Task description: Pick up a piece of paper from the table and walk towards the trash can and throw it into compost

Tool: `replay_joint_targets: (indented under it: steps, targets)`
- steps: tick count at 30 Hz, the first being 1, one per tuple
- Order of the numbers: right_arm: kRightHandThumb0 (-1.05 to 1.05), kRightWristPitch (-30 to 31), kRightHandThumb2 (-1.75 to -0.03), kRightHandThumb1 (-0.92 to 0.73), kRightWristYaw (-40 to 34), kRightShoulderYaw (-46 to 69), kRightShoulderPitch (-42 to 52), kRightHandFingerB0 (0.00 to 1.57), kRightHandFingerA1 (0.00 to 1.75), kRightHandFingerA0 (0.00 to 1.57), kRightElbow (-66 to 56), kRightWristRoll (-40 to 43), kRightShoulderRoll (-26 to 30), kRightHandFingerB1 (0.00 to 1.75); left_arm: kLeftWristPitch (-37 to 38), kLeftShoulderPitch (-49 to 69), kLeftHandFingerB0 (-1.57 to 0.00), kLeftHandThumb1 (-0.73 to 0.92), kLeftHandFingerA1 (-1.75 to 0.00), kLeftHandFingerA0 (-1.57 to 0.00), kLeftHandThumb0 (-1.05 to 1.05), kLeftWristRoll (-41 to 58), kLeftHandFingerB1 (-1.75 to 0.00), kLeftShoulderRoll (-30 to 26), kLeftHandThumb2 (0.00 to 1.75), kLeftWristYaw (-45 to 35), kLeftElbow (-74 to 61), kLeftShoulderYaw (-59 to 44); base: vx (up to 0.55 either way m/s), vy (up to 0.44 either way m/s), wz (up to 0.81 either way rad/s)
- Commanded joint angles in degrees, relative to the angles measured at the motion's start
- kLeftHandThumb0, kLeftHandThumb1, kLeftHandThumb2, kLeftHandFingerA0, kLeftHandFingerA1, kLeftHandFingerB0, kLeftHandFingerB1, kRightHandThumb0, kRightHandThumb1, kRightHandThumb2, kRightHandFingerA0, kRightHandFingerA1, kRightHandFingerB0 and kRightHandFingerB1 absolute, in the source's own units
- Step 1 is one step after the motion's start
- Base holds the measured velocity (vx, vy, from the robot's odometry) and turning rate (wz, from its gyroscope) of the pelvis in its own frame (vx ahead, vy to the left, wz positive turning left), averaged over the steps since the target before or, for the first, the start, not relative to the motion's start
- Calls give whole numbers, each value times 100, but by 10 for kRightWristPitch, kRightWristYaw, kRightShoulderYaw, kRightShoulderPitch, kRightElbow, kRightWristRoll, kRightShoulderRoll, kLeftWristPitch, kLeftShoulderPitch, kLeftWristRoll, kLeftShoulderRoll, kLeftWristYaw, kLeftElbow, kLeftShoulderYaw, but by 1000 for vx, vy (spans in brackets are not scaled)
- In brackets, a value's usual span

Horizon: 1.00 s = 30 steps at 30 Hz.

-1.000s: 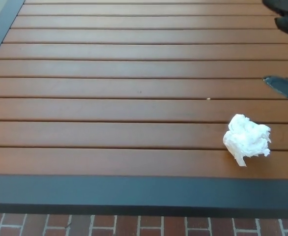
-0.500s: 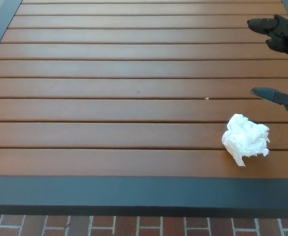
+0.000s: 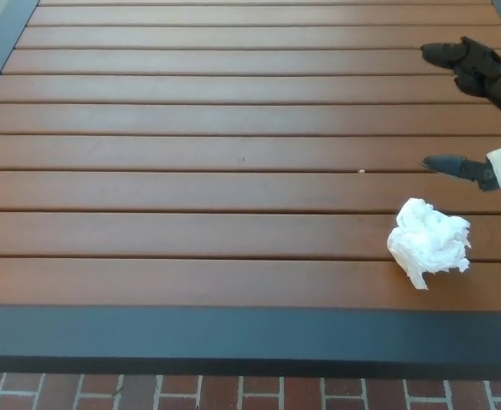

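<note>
Head view: the crumpled paper [image 3: 429,241] lies near the slatted table's [image 3: 191,128] dark front edge, right side. The right hand [image 3: 477,111] hovers just beyond it, fingers spread apart, holding nothing. Bare slats stretch leftward.
</note>
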<state>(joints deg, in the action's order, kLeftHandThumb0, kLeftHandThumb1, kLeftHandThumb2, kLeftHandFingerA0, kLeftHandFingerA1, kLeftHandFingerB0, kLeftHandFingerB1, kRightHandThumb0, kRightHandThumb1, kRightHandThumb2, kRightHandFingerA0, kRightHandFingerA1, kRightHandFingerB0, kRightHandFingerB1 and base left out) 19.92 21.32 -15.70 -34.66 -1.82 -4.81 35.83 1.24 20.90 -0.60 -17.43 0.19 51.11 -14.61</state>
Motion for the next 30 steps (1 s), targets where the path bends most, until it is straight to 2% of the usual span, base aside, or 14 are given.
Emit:
replay_joint_targets:
  steps: [1,14,19,30]
  targets:
    - [-51,-32,-58,-60,-3,-23,26,38,45,36,39,-41,-27,34,39,0,-78,72,-57,-86,-6,3,-55,-6,61,-1,3,1,0,0,0]
    - [-47,-83,-58,-63,5,-34,42,41,47,40,120,-83,-32,37,36,-4,-81,71,-58,-90,-5,5,-55,-8,61,2,8,-1,0,0,0]
    - [-51,-86,-59,-63,-4,-65,50,44,44,36,153,-129,-26,37,23,-9,-78,72,-57,-90,-8,8,-54,-8,61,0,5,-2,0,0,0]
    - [-51,-105,-60,-66,0,-111,52,46,42,36,134,-196,-26,36,24,-4,-79,71,-57,-89,-10,1,-54,-10,61,-1,-5,5,0,0,0]
